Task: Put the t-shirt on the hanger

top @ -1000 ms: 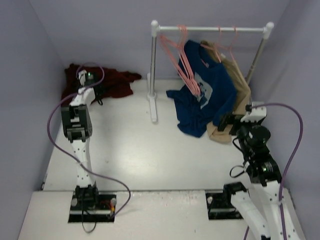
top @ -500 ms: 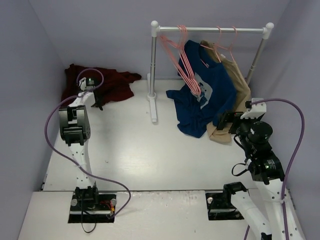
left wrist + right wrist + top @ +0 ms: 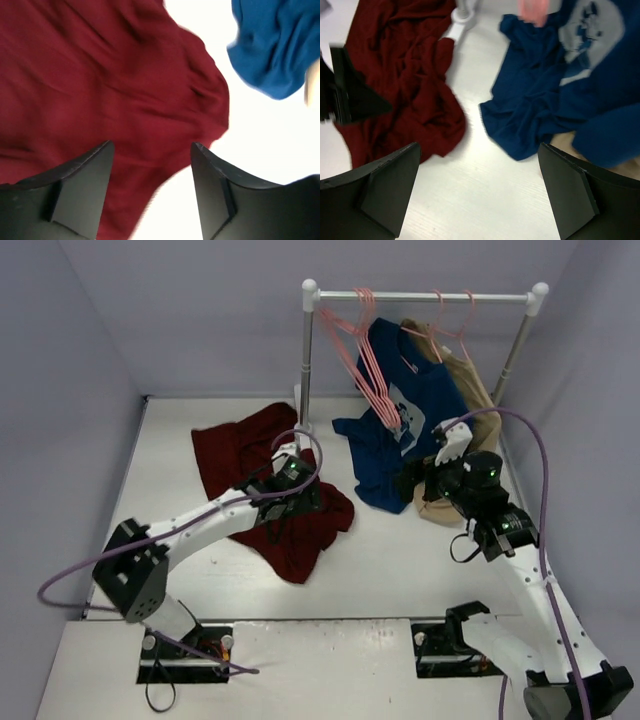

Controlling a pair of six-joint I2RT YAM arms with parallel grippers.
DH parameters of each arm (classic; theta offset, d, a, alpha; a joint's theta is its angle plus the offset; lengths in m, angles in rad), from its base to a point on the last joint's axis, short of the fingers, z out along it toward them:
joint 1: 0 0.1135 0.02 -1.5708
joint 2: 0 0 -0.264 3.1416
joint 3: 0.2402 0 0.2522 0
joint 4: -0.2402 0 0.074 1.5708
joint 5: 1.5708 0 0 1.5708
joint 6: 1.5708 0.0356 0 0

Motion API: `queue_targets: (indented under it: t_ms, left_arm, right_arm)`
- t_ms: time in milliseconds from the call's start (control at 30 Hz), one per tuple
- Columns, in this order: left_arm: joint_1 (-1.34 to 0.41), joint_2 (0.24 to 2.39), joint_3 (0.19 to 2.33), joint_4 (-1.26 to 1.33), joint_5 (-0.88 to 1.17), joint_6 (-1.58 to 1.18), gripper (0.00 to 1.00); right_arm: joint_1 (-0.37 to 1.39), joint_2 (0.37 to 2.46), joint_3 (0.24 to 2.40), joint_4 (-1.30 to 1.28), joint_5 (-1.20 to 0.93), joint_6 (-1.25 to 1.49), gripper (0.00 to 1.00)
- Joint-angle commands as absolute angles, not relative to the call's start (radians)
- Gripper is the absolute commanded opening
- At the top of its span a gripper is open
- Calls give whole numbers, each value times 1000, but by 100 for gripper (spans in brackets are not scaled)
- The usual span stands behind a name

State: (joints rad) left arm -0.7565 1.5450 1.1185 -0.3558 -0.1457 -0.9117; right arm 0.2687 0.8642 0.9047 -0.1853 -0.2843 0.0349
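The t-shirt lies crumpled on the desk, long axis far-left to near-right, with bare desk near it. The left claw hovers over it, released; the right claw is released too. The hanger hangs far right.

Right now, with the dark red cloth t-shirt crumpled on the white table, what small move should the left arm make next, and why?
Probably lower the left gripper and close on a fold of the dark red cloth t-shirt. Its jaws stand open above it, holding nothing, and the shirt lies on the white table, not on a thin pink wire hanger.
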Motion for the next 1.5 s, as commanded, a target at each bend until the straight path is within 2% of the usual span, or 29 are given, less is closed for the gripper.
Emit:
queue_targets:
  t_ms: [0,233,467,700,867,1133,1267,1333,1400,1467]
  left_arm:
    - [-712,1406,1107,-460,-256,-862,59]
    - [-777,1309,921,-549,-195,-954,59]
    - [-801,1304,841,-548,-190,-1018,59]
    - [-927,1300,911,-554,-214,-870,60]
    - [-946,1355,879,-542,-174,-924,61]
    - [-946,1432,865,-523,-259,-981,62]
    - [-938,1481,868,-522,-302,-1013,62]
    - [-931,1509,858,-522,-315,-1024,62]
    - [-924,1528,844,-520,-333,-1043,58]
    - [-916,1546,822,-499,-345,-1061,38]
  right_arm:
    - [354,902,918,-117,-308,37,100]
    - [576,1026,789,-62,-177,123,98]
    - [580,1190,697,134,-190,175,83]
    - [576,1309,693,180,-225,143,86]
    - [568,1374,698,244,-250,166,86]
    - [560,1492,697,353,-233,211,86]
    - [560,1542,668,444,-218,263,84]
    - [560,1556,661,462,-209,267,80]
    - [560,1559,651,472,-199,268,75]
    - [560,1557,633,487,-187,267,65]
